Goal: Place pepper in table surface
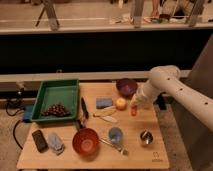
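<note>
Wooden table surface (pixel 65 159): red-orange bowl (pixel 85 141) nearer than the round fruit (pixel 120 103), pepper (pixel 133 111) just right of that fruit, gripper (pixel 134 105) right at pepper's top, grip state can't tell, purple bowl (pixel 126 87) just behind fruit.

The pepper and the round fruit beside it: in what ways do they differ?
Colour: the pepper is orange-red, the round fruit pale yellow-orange. Shape: the pepper is oblong and narrower, the round fruit a ball. Place: the pepper is right at the end effector, while the round fruit lies apart on the table surface. Both are small and near the purple bowl.
</note>
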You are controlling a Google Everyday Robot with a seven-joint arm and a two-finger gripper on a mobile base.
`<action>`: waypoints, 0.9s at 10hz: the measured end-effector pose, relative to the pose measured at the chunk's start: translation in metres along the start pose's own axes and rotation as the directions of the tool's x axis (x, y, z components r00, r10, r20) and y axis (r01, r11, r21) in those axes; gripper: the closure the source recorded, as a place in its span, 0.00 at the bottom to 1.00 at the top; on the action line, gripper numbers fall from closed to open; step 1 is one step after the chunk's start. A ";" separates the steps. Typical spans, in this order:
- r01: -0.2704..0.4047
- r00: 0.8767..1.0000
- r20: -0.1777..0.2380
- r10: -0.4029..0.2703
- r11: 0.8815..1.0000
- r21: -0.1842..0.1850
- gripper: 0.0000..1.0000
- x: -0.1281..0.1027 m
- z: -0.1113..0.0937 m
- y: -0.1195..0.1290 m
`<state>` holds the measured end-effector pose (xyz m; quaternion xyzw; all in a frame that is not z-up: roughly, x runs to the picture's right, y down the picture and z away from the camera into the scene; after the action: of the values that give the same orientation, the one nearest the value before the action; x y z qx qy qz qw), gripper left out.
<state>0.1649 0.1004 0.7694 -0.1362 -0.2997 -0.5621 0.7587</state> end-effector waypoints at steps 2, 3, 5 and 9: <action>0.008 1.000 0.016 -0.008 1.000 -0.015 1.00 -0.003 0.018 -0.002; 0.014 1.000 0.029 -0.013 1.000 -0.027 1.00 -0.005 0.030 0.000; 0.033 0.998 0.050 -0.030 0.998 -0.051 1.00 -0.007 0.056 0.001; 0.082 0.992 0.100 -0.073 0.993 -0.090 1.00 -0.014 0.113 0.009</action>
<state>0.1362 0.1754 0.8503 -0.1868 -0.3144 -0.5974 0.7137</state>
